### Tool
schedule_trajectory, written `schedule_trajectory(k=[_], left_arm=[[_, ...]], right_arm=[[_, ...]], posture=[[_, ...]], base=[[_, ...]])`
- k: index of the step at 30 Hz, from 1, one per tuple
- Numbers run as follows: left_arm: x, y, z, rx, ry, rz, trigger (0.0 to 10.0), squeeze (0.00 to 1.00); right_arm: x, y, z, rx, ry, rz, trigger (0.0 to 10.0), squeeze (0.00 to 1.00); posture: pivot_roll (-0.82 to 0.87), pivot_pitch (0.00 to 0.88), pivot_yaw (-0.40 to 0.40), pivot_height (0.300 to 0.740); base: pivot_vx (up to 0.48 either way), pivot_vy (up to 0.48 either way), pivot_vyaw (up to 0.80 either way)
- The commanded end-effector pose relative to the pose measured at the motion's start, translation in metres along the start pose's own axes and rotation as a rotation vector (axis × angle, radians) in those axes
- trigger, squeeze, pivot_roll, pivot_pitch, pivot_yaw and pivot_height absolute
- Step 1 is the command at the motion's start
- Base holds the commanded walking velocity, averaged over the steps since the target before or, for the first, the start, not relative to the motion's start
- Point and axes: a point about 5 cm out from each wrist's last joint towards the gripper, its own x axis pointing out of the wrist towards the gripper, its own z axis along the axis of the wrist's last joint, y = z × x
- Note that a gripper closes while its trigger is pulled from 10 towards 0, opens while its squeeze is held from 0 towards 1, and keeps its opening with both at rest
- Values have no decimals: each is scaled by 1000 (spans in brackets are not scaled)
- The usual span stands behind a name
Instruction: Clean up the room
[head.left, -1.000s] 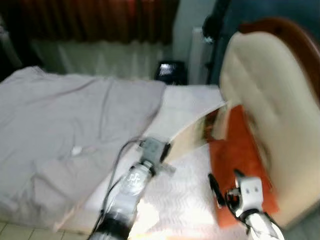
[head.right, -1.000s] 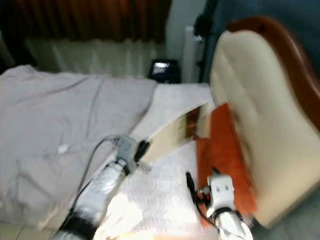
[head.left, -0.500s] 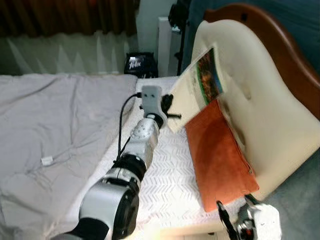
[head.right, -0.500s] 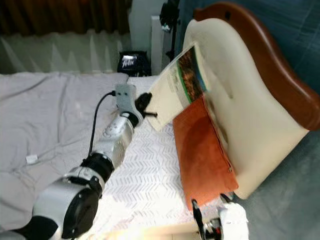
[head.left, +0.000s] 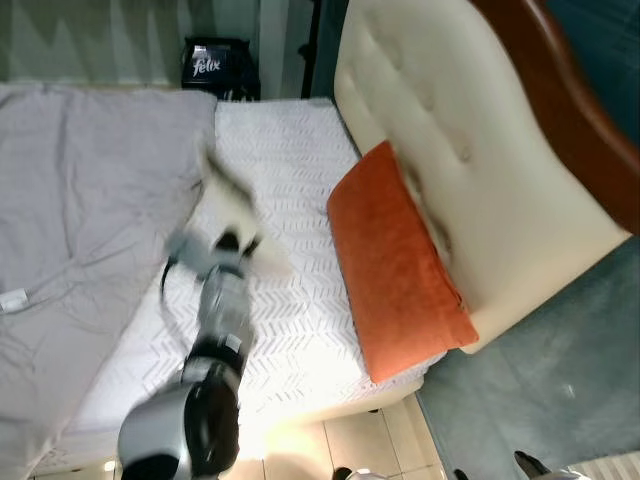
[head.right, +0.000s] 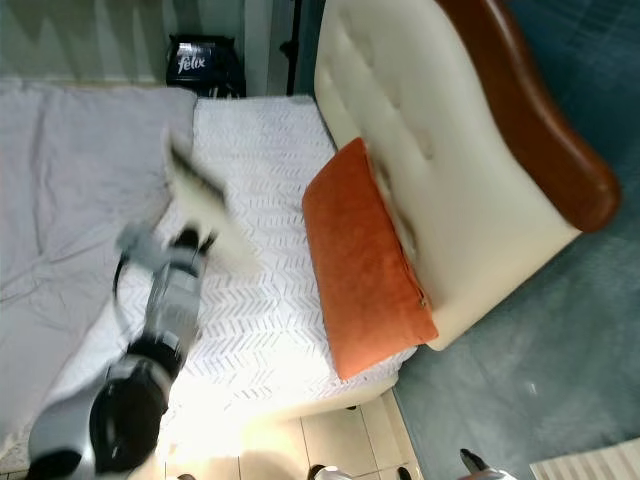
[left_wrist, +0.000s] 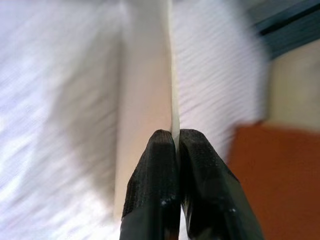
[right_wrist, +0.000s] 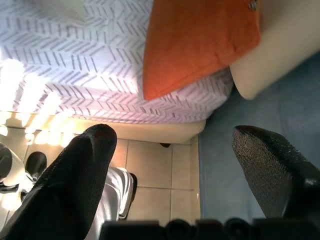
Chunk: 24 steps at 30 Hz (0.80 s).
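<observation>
While blurred, head views show left gripper (head.left: 228, 243) over white chevron-patterned bedspread (head.left: 300, 300), thin cream magazine (head.left: 228, 195) slanting away toward the bed's far end. Left wrist: fingers (left_wrist: 157, 165) pinch its edge. Right wrist: right gripper (right_wrist: 180, 165) spread wide near orange velvet cushion (right_wrist: 200, 40).

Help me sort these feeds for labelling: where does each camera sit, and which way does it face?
Head stereo pair: looks down at the bed, left arm reaching over it; both eyes share the orange pillow.
Left wrist: looks along the left gripper, shut on a thin booklet.
Right wrist: looks down past the open right gripper at the pillow and floor tiles.
</observation>
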Motion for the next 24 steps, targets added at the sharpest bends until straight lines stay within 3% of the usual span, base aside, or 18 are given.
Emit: schedule_trajectory(k=[1, 4, 9, 12, 14, 16, 21, 24], left_arm=[[-9, -3, -31, 64, 137, -42, 10000, 0], [-14, 0, -43, 134, 203, -86, 10000, 0], [-13, 8, -34, 268, 205, -152, 10000, 0], [-16, 8, -39, 573, 256, -283, 10000, 0], [-17, 6, -42, 615, 273, -318, 10000, 0], [-17, -1, -45, 729, 283, -346, 10000, 0], [-19, -4, -51, 754, 316, -374, 10000, 0], [-16, -2, -43, 705, 299, -356, 10000, 0]], right_arm=[[-4, -4, 2, -8, 18, 0, 10000, 0], [-5, -1, 3, -6, 24, 11, 10000, 0], [-7, 4, 0, 12, 36, 11, 10000, 0], [-6, 7, -2, 28, 40, 8, 10000, 0], [-5, 8, -2, 31, 41, 8, 10000, 0], [-4, 10, -3, 37, 43, 11, 10000, 0], [-6, 13, -5, 43, 47, 9, 10000, 0], [-7, 12, -5, 43, 50, 5, 10000, 0]], posture=[[-440, 308, -176, 740], [-436, 313, -169, 740], [-409, 308, -144, 740], [-396, 310, -132, 740], [-391, 309, -128, 740], [-389, 308, -124, 740], [-405, 314, -123, 740], [-410, 313, -122, 740]], base=[[0, 0, 0], [0, 0, 0], [0, 0, 0], [0, 0, 0], [0, 0, 0], [0, 0, 0], [0, 0, 0], [0, 0, 0]])
